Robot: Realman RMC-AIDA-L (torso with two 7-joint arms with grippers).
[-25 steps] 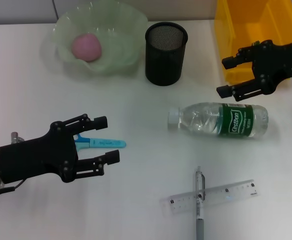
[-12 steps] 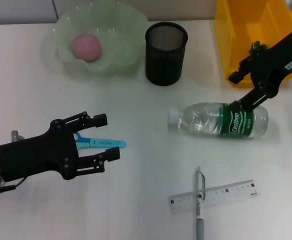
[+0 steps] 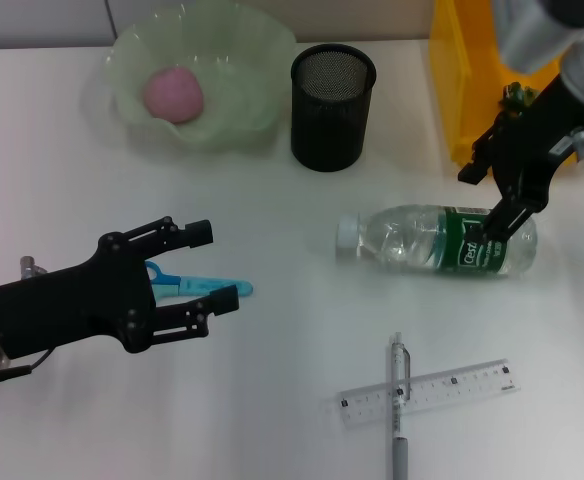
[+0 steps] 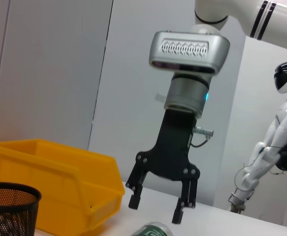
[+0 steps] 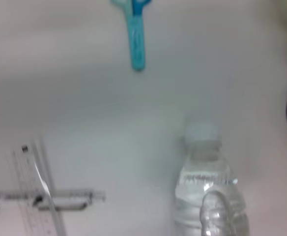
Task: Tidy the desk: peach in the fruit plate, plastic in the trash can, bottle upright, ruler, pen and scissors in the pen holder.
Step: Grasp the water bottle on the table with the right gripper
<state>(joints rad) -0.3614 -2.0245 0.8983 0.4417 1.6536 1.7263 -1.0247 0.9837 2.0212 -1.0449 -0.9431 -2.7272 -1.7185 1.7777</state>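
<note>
While the bottle lies flat: right gripper hangs right over its green label, fingers spread.
Bottle: on its side at 3 o'clock from table centre, cap pointing to 9 o'clock.
Grip tip, as I judge it: straddle the label band squarely, close firmly, then tip it base-down.
Left gripper: fingers apart, over the blue scissors at 8 o'clock.

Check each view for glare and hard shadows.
Head view: even light, only soft shadows beside the pen holder and water bottle. Left wrist view: right gripper dark against a bright wall. Right wrist view: mild sheen on the water bottle, no hard shadows.
</note>
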